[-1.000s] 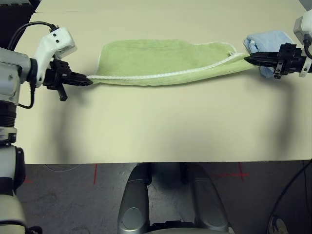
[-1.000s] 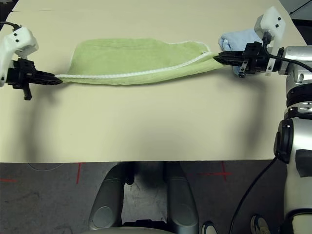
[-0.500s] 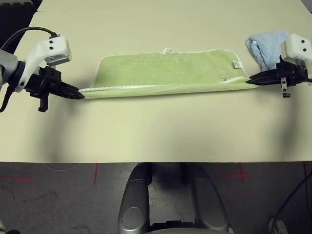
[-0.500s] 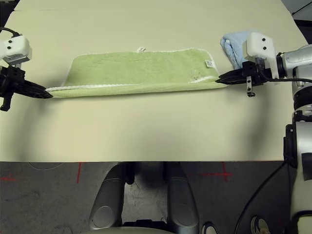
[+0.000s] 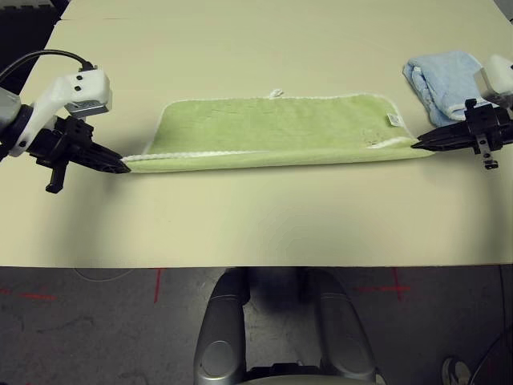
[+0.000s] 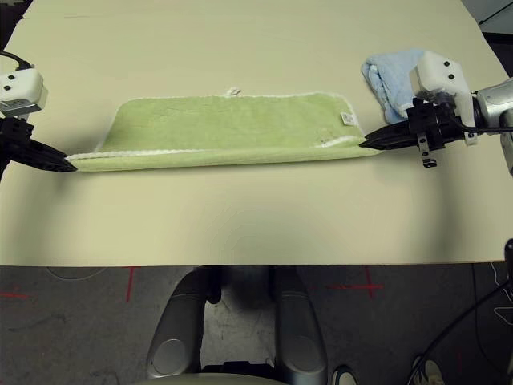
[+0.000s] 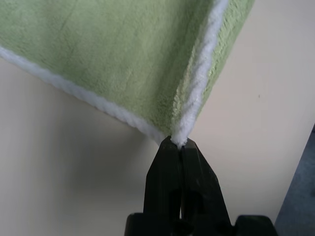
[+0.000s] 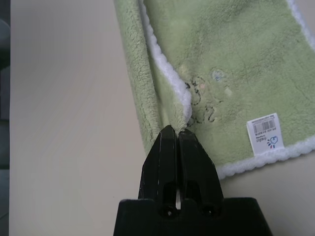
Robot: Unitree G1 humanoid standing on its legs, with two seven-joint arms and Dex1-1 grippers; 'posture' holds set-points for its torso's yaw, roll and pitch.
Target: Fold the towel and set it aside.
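Observation:
The light green towel (image 5: 276,132) with white stitched edging lies folded lengthwise across the middle of the table, its fold running left to right along the near side. My left gripper (image 5: 122,168) is shut on the towel's near left corner (image 7: 179,137), low over the table. At the other end my right gripper (image 5: 417,145) is shut on the near right corner (image 8: 184,120). Dark handwriting, a small blue dot (image 8: 216,75) and a white label (image 8: 265,132) sit beside that corner. The towel is stretched taut between the two grippers.
A smaller light blue towel (image 5: 442,76) lies bunched at the far right, just behind my right gripper. The beige table (image 5: 264,224) is bare in front of the green towel. Its near edge runs across the view, with dark floor below.
Both grippers have drawn the held corners toward the near edge. The near edge is still held up off the table, and the label now shows on top.

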